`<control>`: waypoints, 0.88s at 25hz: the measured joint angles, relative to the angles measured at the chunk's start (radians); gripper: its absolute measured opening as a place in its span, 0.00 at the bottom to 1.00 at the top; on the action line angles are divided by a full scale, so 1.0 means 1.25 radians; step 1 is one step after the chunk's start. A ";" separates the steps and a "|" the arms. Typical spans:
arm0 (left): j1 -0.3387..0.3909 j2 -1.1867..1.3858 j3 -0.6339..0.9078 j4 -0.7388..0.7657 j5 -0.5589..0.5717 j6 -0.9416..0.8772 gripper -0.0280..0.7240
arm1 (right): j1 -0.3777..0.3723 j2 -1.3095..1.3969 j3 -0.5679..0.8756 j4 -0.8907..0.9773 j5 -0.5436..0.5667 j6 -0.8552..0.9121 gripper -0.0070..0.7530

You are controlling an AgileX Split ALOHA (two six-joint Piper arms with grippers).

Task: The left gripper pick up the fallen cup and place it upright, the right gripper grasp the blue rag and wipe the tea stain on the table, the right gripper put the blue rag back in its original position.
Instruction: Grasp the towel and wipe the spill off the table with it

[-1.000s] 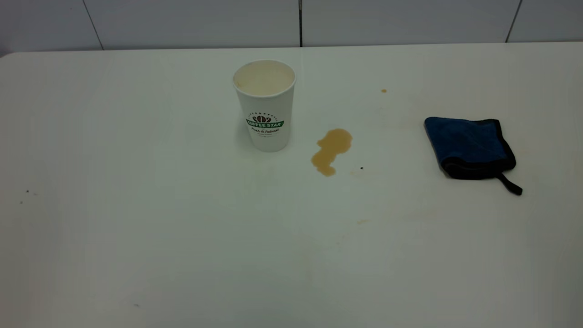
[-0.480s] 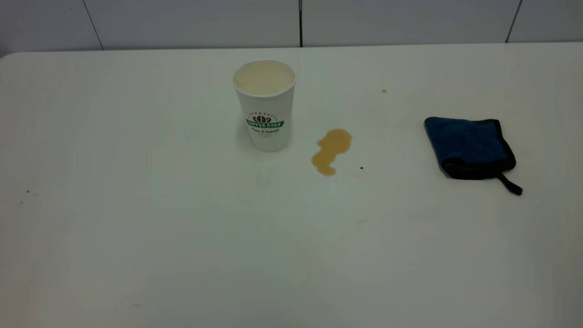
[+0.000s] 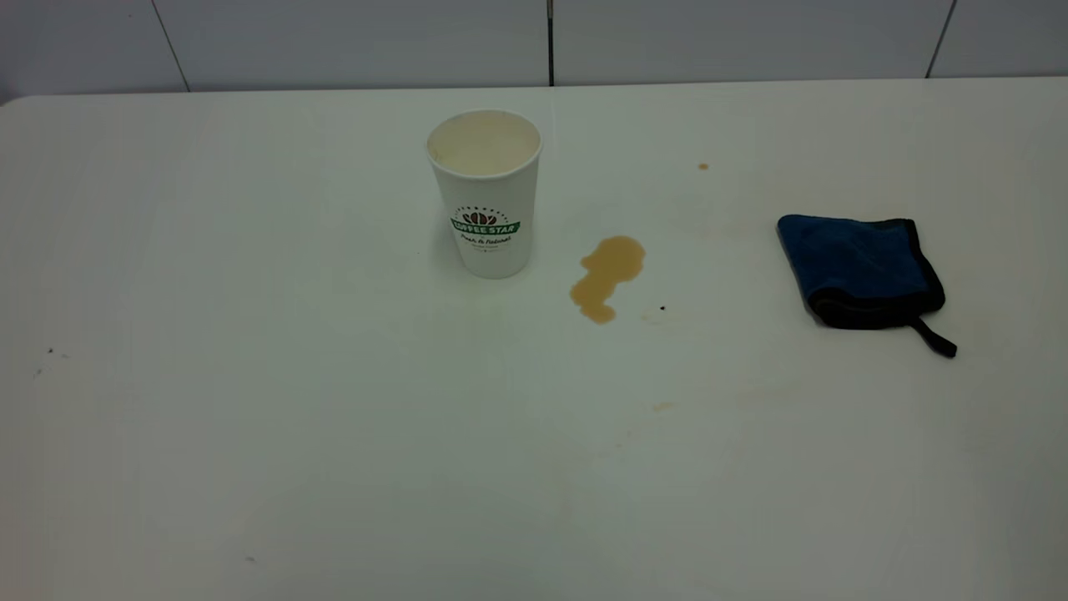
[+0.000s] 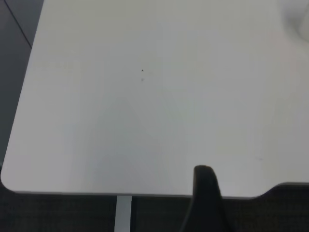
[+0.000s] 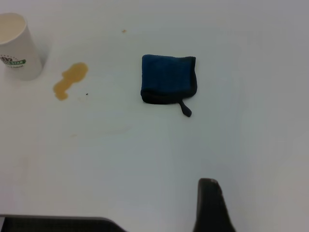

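The white "COFFEE STAR" cup [image 3: 486,192] stands upright at the table's back middle; it also shows in the right wrist view [image 5: 17,46]. The light-brown tea stain [image 3: 607,275] lies just right of the cup, apart from it, and shows in the right wrist view [image 5: 70,79]. The folded blue rag [image 3: 859,267] lies flat at the right with its black loop tag toward the front; it also shows in the right wrist view [image 5: 168,79]. Neither gripper shows in the exterior view. The left gripper [image 4: 205,203] hangs over the table's front left corner. The right gripper [image 5: 210,203] is well short of the rag.
The white table [image 3: 334,417] carries a few tiny brown specks, one behind the stain [image 3: 703,167] and one in front of it [image 3: 663,406]. The left wrist view shows the table's rounded corner and edge [image 4: 14,186] with dark floor beyond. A tiled wall runs behind the table.
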 joint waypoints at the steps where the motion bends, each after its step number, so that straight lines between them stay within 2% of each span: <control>1: 0.002 0.000 0.000 0.000 0.000 0.000 0.79 | 0.000 0.000 0.000 0.000 0.000 0.000 0.71; 22: 0.003 0.000 0.000 0.000 0.001 -0.001 0.79 | 0.000 0.000 -0.002 0.024 -0.003 -0.028 0.71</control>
